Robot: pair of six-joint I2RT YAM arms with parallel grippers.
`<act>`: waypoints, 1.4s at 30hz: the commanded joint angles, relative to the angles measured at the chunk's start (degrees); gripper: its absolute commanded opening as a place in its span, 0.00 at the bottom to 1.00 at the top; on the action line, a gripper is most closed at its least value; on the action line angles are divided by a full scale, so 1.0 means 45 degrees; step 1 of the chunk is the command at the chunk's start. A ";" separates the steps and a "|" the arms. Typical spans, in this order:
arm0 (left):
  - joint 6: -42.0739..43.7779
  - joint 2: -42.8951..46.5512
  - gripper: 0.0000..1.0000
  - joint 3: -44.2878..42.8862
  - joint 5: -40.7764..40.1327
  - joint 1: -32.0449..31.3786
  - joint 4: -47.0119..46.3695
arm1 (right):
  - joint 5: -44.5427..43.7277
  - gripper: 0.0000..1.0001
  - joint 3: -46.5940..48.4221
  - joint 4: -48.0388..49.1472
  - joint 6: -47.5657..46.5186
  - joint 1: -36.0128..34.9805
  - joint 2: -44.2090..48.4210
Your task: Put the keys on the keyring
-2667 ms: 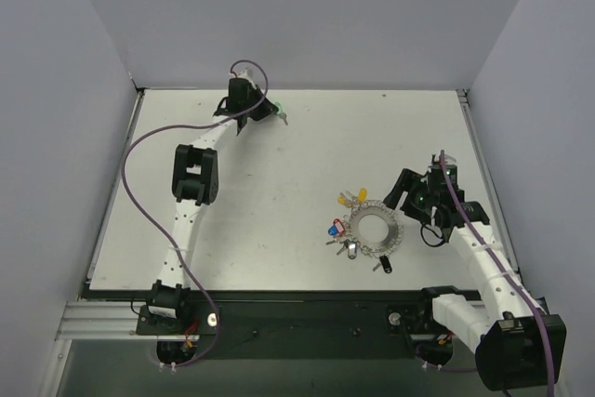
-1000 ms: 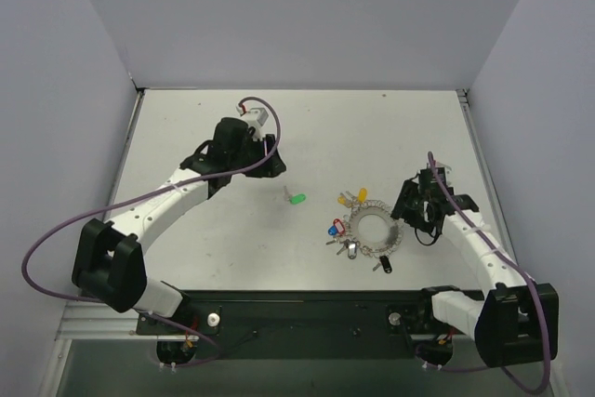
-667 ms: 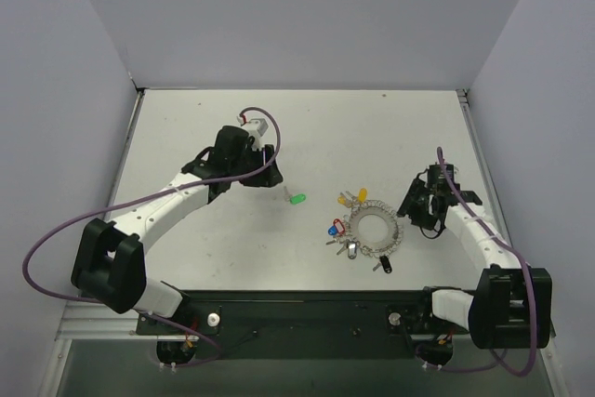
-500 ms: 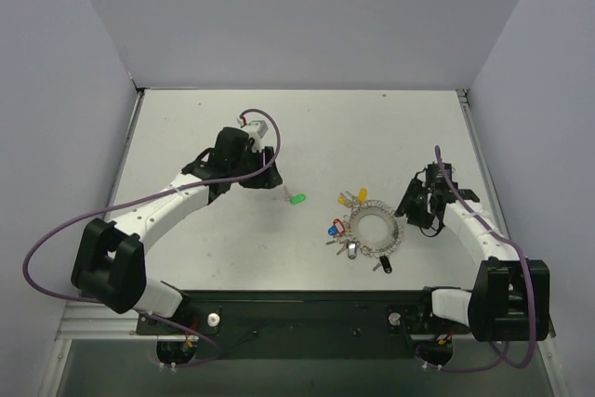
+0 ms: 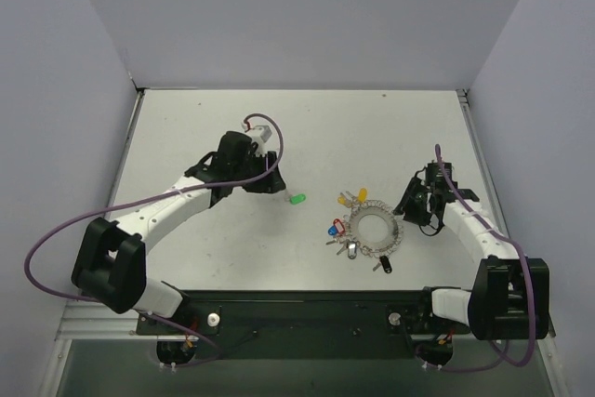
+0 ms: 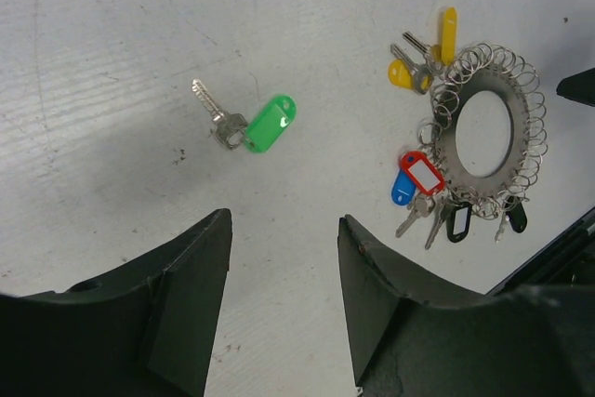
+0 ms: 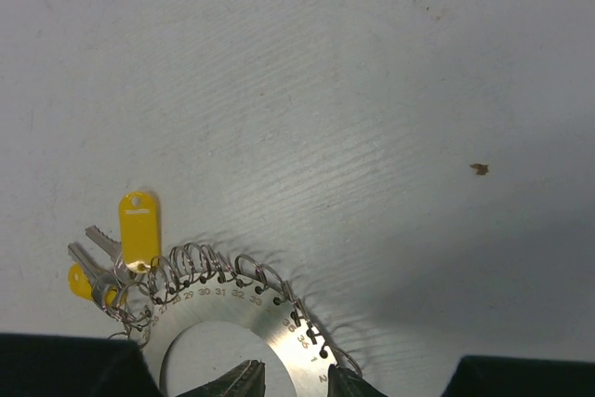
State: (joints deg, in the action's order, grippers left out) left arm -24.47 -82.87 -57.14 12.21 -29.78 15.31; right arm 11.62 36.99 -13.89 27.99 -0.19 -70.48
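The green key lies loose on the table, left of the keyring; my left jaws hang wide and empty near it. My right jaws straddle the keyring's rim, narrow; I can't tell if they grip. Next I'd pinch that key and thread it.

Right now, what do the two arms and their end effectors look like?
The left arm and right arm both have white link tubes with bulky black joint housings. A purple cable loops loosely along each. The left end effector has broad matte black fingers. Of the right end effector, the bulky black body and narrow black fingertips show. No markings are readable.
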 commanded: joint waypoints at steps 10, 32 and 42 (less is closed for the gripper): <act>-0.0676 -0.2344 0.58 -0.1245 0.0783 -0.2677 -0.2171 | 0.0230 0.35 0.0412 -0.0156 -0.0164 0.0002 0.0252; -0.0422 -0.8283 0.53 -0.8335 -0.1696 -0.5550 0.1654 | 0.0563 0.37 0.0413 -0.0390 -0.0340 0.0002 0.1032; -0.0617 -0.8635 0.53 -0.9058 -0.2615 -0.5726 0.2593 | 0.0563 0.37 0.0354 -0.0409 -0.0399 0.0022 0.1111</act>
State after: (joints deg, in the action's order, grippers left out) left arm -26.79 -121.12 -94.28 2.52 -55.20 24.75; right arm 14.37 37.10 -14.24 26.85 -0.19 -66.87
